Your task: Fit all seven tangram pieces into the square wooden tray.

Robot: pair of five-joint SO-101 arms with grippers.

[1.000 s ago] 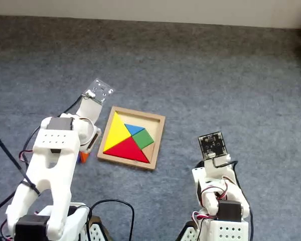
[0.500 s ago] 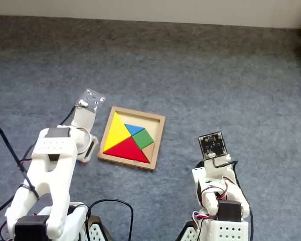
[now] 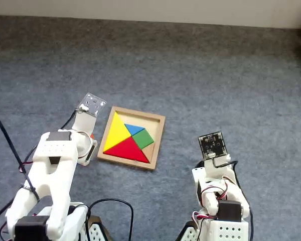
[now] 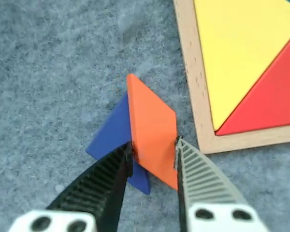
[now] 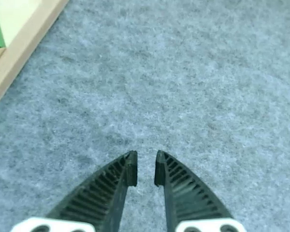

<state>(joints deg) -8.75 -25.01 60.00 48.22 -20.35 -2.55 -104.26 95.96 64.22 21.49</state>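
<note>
1. Grey carpet [image 3: 215, 75]: the surface on which the square wooden tray [image 3: 139, 113] rests.
2. Left arm [image 3: 52, 170]: stationed off the tray's left side. Over the last second its wrist is seen to have drawn back from the tray's far left corner and settled lower along the left rim. The left gripper [image 4: 153, 145] is closed narrowly, one jaw against each long edge of the orange parallelogram [image 4: 152, 130].
3. Right arm [image 3: 218, 196]: parked off the tray's right side and unmoved. The jaws of the right gripper [image 5: 145, 166] are nearly together, and nothing is held.
4. Tray contents: the yellow triangle [image 3: 116, 133], red triangle [image 3: 128, 149], green square [image 3: 143, 138] and light blue triangle [image 3: 134, 129] are seated and unchanged. Bare wood is left along the right side.
5. Orange parallelogram: just outside the tray's left rim [image 4: 193, 87], overlapping the dark blue triangle [image 4: 113, 137], which lies farther from the tray.
6. Reading: the shift is judged to be a grasp taken on a fifth piece. Lifting and turning it into the bare area are judged to remain.
</note>
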